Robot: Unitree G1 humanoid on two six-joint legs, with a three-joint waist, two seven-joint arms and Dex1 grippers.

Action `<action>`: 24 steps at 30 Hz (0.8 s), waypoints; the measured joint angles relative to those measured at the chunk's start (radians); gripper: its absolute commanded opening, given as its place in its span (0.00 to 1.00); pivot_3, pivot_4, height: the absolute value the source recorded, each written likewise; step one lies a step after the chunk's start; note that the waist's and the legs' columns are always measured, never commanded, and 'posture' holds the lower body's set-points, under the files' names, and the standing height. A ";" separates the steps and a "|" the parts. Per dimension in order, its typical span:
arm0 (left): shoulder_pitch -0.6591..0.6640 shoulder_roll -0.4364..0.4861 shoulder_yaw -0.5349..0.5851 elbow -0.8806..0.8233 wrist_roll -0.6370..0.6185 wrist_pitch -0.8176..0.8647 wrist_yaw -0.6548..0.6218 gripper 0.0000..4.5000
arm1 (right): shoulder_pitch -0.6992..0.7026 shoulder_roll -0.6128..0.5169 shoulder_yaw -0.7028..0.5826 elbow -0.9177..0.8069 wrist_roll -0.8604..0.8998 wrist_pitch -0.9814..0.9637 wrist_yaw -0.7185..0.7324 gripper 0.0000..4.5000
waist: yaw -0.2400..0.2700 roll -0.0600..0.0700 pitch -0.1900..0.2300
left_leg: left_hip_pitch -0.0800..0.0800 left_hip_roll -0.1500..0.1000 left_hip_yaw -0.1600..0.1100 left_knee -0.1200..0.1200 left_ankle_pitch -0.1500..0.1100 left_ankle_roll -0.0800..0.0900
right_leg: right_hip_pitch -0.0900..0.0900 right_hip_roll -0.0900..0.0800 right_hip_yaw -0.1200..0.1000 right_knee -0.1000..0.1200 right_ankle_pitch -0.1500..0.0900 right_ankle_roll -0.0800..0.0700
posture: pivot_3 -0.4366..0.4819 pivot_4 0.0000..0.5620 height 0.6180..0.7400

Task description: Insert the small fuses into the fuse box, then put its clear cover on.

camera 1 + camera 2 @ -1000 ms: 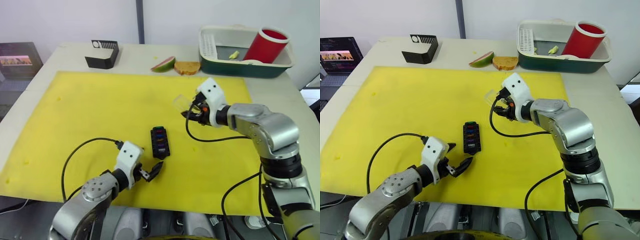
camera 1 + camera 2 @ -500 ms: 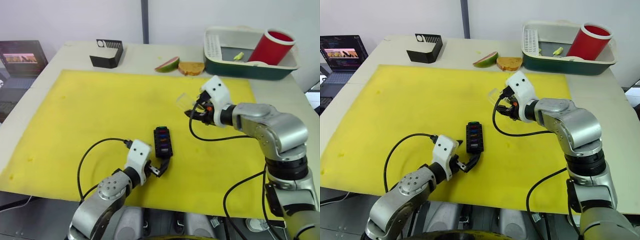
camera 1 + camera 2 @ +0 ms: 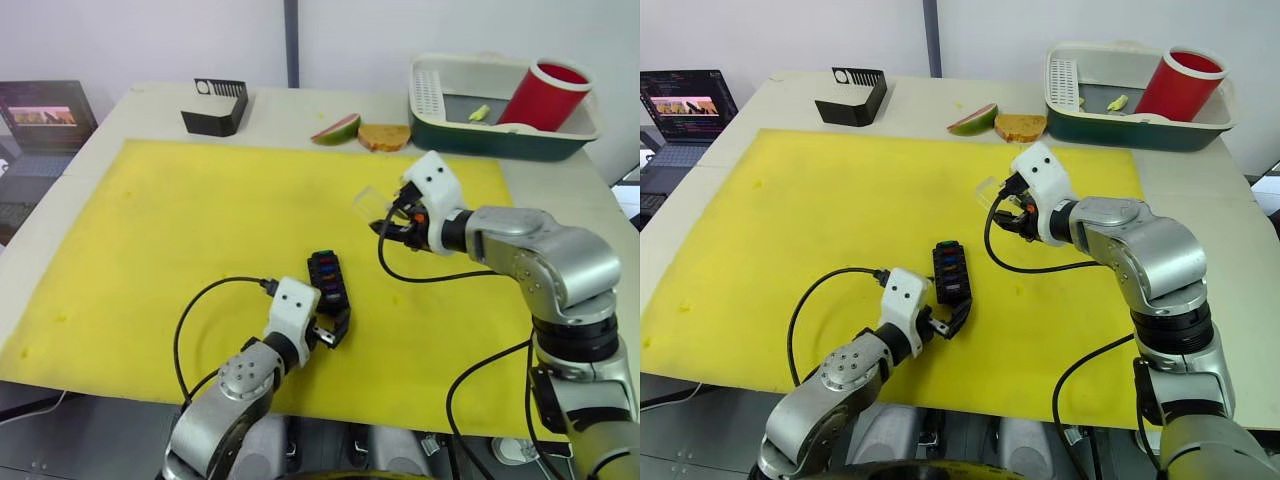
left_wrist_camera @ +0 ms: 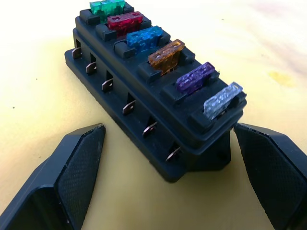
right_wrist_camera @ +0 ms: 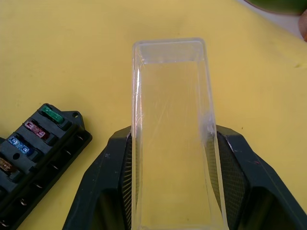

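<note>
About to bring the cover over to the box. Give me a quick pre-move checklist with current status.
1. All six fuses seated in the fuse box: ok, every slot filled, green through clear.
2. Cover gripped by the right gripper: ok, fingers pressed on both long sides.
3. Left gripper ready to steady the box: not ok yet, its fingers are open on either side of the box end, not touching it.
4. Box lying flat on the yellow mat: ok.
5. Cover aligned with the box: not ok, it is held above the mat, well off to the box's right.
6. Cover's open side facing the box: cannot tell.
</note>
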 measured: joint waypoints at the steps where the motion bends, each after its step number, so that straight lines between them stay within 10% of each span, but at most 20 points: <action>1: 0.003 0.008 0.003 -0.006 0.002 0.003 -0.001 1.00 | 0.000 0.000 0.000 0.000 0.000 -0.002 0.000 0.38 | -0.001 0.000 0.000 | 0.000 0.000 0.000 0.000 0.000 0.000 | 0.000 0.000 0.000 0.000 0.000 0.000 | 0.48 0.27 1.00; 24: 0.038 0.196 0.239 -0.023 -0.071 -0.048 -0.181 1.00 | 0.033 0.017 0.006 0.022 -0.005 -0.087 -0.008 0.38 | -0.033 0.000 0.000 | 0.002 0.002 0.000 -0.001 0.001 -0.001 | -0.001 0.002 0.000 0.002 0.000 0.000 | 0.48 0.27 1.00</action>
